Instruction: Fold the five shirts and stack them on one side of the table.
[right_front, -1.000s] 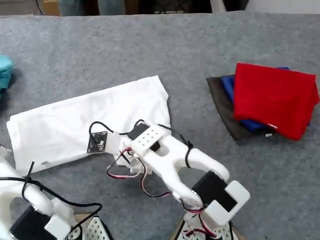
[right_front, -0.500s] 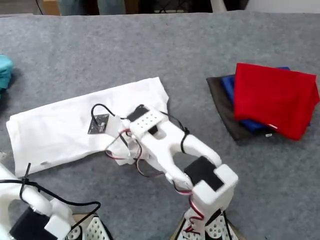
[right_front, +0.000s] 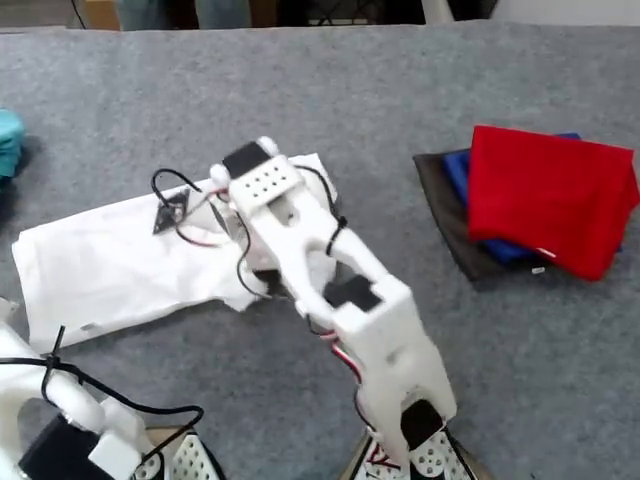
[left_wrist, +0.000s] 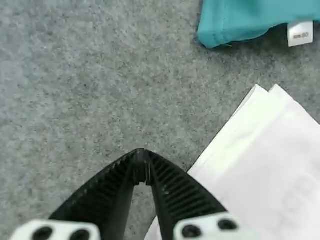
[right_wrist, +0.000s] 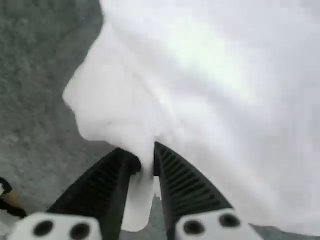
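Gripping a fold of the white shirt with the right gripper

The right gripper's black jaws are clamped on a bunched fold at the white shirt's edge, with cloth pinched between them. That shirt lies flattened across the left half of the table, nearer the front edge, and the right arm stretches over its right end. The left gripper has its jaws closed together with nothing between them, over the bare grey table surface just beside a corner of the white shirt. A teal shirt sits at the table's left edge, apart from the white one. Near the right edge a folded red shirt lies on top of a blue shirt, and both rest on a dark shirt
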